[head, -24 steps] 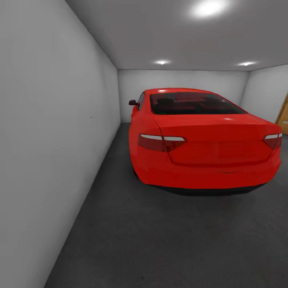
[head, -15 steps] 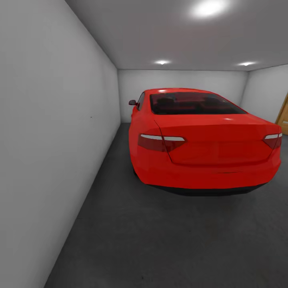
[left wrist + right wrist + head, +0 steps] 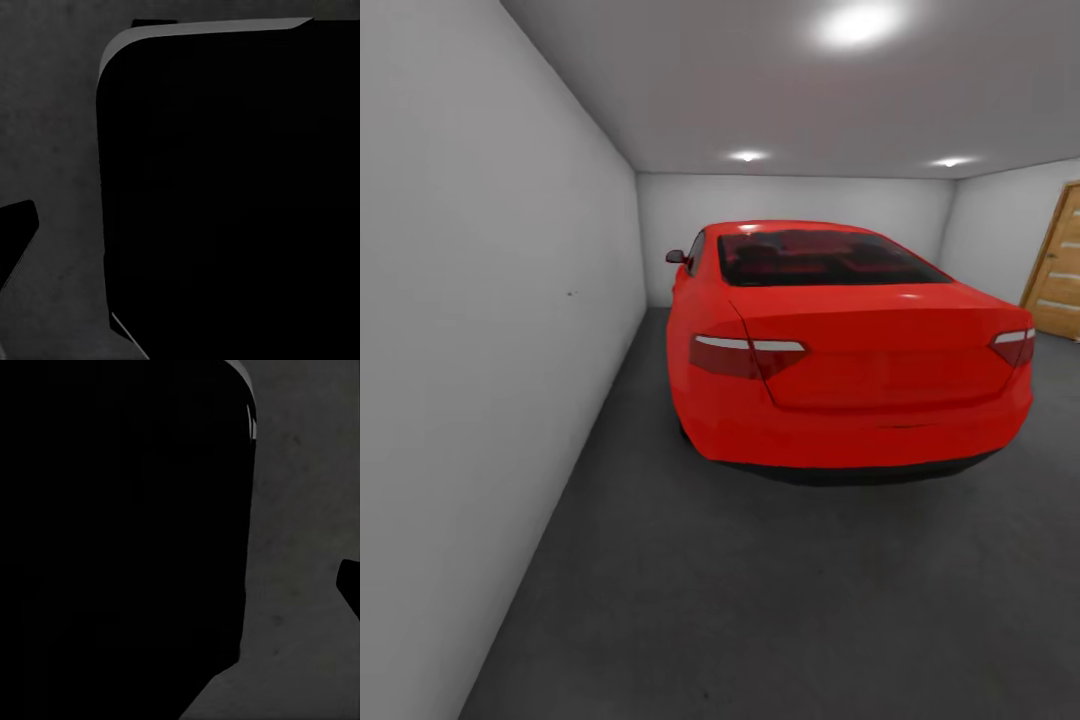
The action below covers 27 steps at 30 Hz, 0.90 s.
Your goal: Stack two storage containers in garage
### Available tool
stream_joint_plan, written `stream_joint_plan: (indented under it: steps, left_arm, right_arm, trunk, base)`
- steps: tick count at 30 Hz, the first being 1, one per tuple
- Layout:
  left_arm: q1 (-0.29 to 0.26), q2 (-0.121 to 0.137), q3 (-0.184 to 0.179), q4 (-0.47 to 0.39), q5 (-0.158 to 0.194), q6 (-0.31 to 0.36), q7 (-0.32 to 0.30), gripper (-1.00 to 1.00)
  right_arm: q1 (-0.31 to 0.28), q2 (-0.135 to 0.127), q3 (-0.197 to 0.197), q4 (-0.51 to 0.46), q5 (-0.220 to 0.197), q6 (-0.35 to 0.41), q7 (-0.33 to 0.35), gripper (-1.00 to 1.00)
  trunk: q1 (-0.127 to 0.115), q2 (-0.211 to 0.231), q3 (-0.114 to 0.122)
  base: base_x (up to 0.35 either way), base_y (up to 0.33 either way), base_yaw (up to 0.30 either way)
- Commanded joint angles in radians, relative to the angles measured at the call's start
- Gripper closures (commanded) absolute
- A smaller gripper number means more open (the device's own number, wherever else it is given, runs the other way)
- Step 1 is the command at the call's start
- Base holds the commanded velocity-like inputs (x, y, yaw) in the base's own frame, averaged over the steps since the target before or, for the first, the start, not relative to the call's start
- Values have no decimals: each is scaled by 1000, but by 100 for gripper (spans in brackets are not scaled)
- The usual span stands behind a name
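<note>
Now swung slightly right inside the garage, the head camera takes in more of the wooden door (image 3: 1057,262) beside the red car (image 3: 850,350); containers unseen, grippers' state impossible to tell, dark floor (image 3: 760,600) awaiting them.

Both arms hang low, wrists turned down toward the ground. By the left wrist a broad black slab of the robot's own body (image 3: 225,187) blocks most of the sight; by the right wrist a matching black bulk (image 3: 120,532) does too. Whether either pair of fingers stands apart cannot be told.
</note>
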Motion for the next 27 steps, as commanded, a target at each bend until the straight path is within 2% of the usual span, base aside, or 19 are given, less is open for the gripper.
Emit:
stream_joint_plan:
  steps: [1,27]
  left_arm:
    - [0,0,1,0,1,-3,0,-100]
    - [0,0,2,0,2,-3,0,-100]
  right_arm:
    - [0,0,0,0,0,-7,0,-100]
    - [0,-2,-1,0,-7,-20,1,-100]
  trunk:
    - [0,0,-1]
    - [0,0,-1]
  base:
    - [0,0,-267]
    - [0,0,-281]
